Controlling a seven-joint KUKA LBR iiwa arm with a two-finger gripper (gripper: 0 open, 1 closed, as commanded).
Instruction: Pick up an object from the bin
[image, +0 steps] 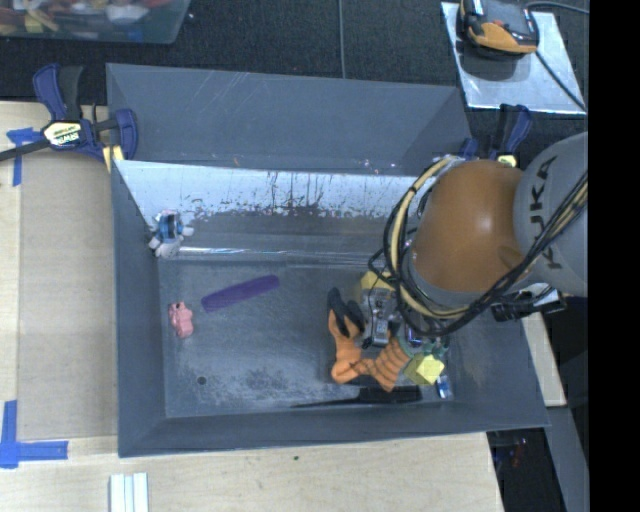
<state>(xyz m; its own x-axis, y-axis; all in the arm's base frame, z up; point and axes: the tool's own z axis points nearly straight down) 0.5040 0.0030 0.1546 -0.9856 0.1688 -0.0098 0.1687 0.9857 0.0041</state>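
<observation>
My gripper (381, 320) hangs low over the right part of the bin, under the arm's wrist. Right beneath and in front of it lies an orange soft-looking thing (358, 362) with several lobes. A black looped piece (345, 312) sits just left of the gripper, touching the orange thing's top. A small yellow thing (429, 369) lies to the lower right of the gripper. The view does not show whether anything is held.
A flat purple strip (241, 292) lies in the middle left. A small pink figure (181, 319) sits near the left wall. A tiny blue and white thing (165, 232) is in the back left corner. A black stick (368, 397) lies along the front wall.
</observation>
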